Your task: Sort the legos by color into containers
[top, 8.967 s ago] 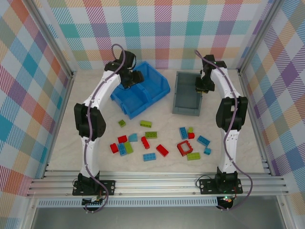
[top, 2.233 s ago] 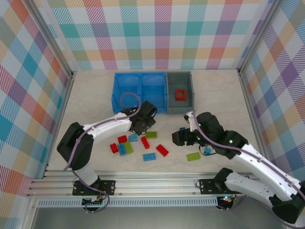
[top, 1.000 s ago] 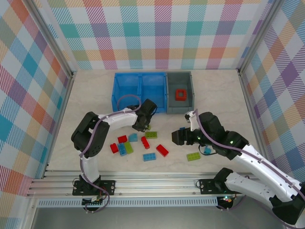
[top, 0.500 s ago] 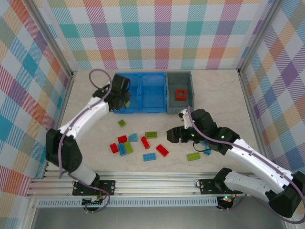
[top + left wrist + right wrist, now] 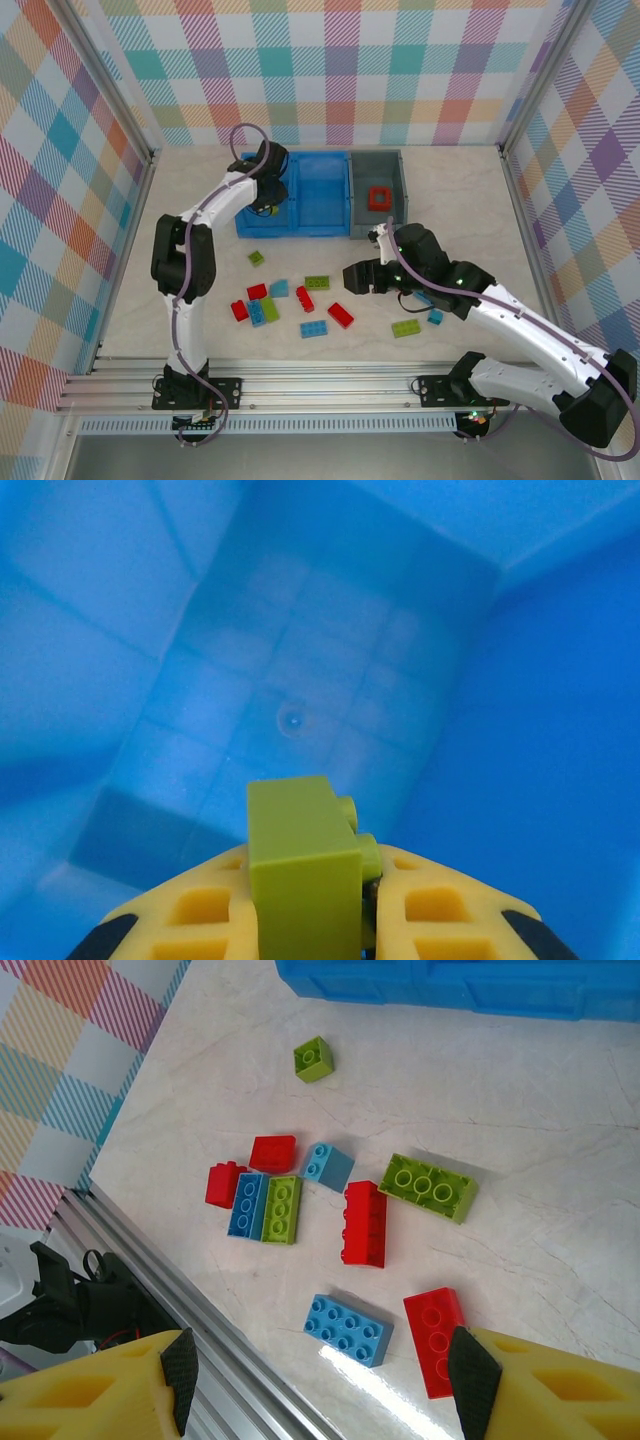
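My left gripper (image 5: 267, 203) hangs over the left compartment of the blue bin (image 5: 296, 231), shut on a lime green brick (image 5: 301, 858). In the left wrist view the blue bin floor (image 5: 300, 680) lies bare below that brick. My right gripper (image 5: 360, 278) stands open above the loose legos, nothing between its fingers (image 5: 140, 1385). Under it lie a light blue brick (image 5: 348, 1329) and a red brick (image 5: 436, 1340). The red square frame (image 5: 380, 197) sits in the dark grey bin (image 5: 357, 215).
More bricks lie scattered on the table: a small green one (image 5: 313, 1058), a long green one (image 5: 428, 1187), a red one (image 5: 365, 1222), and a red, blue and green cluster (image 5: 262, 1206). A green brick (image 5: 406, 327) and a blue brick (image 5: 436, 317) lie beside the right arm. The aluminium rail (image 5: 200, 1330) runs along the near edge.
My left gripper has carried the green brick from the pile up to the blue bin and now moved right over its left compartment. The right gripper has drifted slightly left.
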{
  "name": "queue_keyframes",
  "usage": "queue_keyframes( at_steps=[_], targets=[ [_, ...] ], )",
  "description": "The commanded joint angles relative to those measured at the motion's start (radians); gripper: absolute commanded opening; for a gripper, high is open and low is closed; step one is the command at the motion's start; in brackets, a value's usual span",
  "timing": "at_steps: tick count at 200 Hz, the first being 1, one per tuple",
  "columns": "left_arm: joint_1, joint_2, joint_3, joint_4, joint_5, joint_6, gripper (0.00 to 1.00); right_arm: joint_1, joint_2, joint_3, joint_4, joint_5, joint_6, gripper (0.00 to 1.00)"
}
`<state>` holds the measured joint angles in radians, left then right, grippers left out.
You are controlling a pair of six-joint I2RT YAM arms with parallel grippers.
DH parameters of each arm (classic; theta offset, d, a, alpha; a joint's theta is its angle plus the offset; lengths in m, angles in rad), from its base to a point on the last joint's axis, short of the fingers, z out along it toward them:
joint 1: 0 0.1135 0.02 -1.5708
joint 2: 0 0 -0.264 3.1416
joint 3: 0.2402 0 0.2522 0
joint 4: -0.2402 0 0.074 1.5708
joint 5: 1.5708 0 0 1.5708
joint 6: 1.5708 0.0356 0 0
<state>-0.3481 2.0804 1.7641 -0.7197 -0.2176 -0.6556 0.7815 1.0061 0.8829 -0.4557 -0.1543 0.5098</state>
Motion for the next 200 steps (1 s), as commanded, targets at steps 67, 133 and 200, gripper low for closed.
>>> queue_keyframes(
  at_steps=[67, 133, 200],
  targets=[
    [0.011, -0.144, -0.02, -0.051, 0.04, 0.024, 0.57, 0.01, 0.027, 0.034, -0.141, 0.211, 0.099, 0.66],
    [-0.158, -0.543, -0.257, 0.041, 0.126, 0.087, 0.64, 0.0, 0.078, 0.074, -0.464, 0.512, 0.315, 0.66],
    [-0.675, -0.845, -0.695, 0.298, 0.066, 0.028, 0.69, -0.361, 0.138, -0.009, -0.487, 0.328, 0.399, 0.75]
  ],
)
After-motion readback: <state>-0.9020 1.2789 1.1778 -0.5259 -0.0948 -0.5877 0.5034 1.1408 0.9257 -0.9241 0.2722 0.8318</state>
